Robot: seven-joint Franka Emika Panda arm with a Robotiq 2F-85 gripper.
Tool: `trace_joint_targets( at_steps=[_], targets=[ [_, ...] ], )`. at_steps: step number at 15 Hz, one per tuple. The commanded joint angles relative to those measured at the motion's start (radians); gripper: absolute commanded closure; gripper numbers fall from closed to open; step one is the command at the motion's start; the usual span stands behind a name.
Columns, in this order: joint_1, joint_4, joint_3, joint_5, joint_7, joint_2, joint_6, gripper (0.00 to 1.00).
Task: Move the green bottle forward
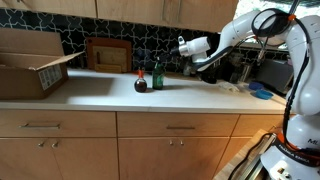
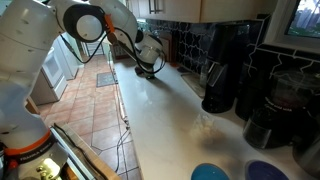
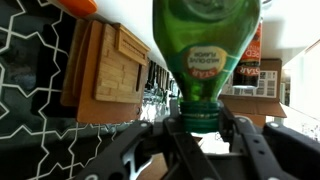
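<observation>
The green bottle (image 1: 157, 77) is slim with a dark top and stands upright on the white counter (image 1: 100, 98), just right of a squat dark bottle with a red cap (image 1: 141, 84). My gripper (image 1: 183, 45) is at the top of the green bottle, with its fingers on either side of the neck, without touching it. The wrist view stands upside down. In it the green bottle (image 3: 205, 50) fills the middle and its neck appears between my spread black fingers (image 3: 204, 128). The gripper is partly open and empty. In an exterior view the gripper (image 2: 150, 62) is far off and the bottles cannot be made out.
An open cardboard box (image 1: 35, 68) sits at the counter's left end, and a wooden board (image 1: 108, 55) leans on the tiled backsplash. Blue dishes (image 1: 260, 92) lie at the right end. Black coffee machines (image 2: 228, 70) stand along the wall, with blue bowls (image 2: 210, 172) nearby.
</observation>
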Motion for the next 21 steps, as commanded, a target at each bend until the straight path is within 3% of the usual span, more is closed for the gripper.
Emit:
trace_joint_targets(
  at_steps=[1, 4, 5, 11, 16, 19, 20, 21],
  targets=[
    [0.021, 0.088, -0.027, -0.064, 0.077, 0.017, 0.041, 0.27],
    [0.024, 0.107, -0.042, -0.097, 0.123, 0.002, 0.053, 0.04],
    [0.027, 0.108, -0.050, -0.118, 0.148, -0.005, 0.063, 0.01],
    [0.095, 0.038, -0.186, -0.384, 0.521, -0.144, 0.197, 0.00],
    [0.262, 0.047, -0.380, -0.698, 0.885, -0.266, 0.263, 0.00],
    [0.394, 0.067, -0.481, -0.872, 1.109, -0.291, 0.345, 0.00],
    [0.483, 0.076, -0.573, -0.890, 1.155, -0.291, 0.390, 0.00],
    [0.524, 0.086, -0.598, -0.944, 1.229, -0.292, 0.414, 0.00]
  ],
)
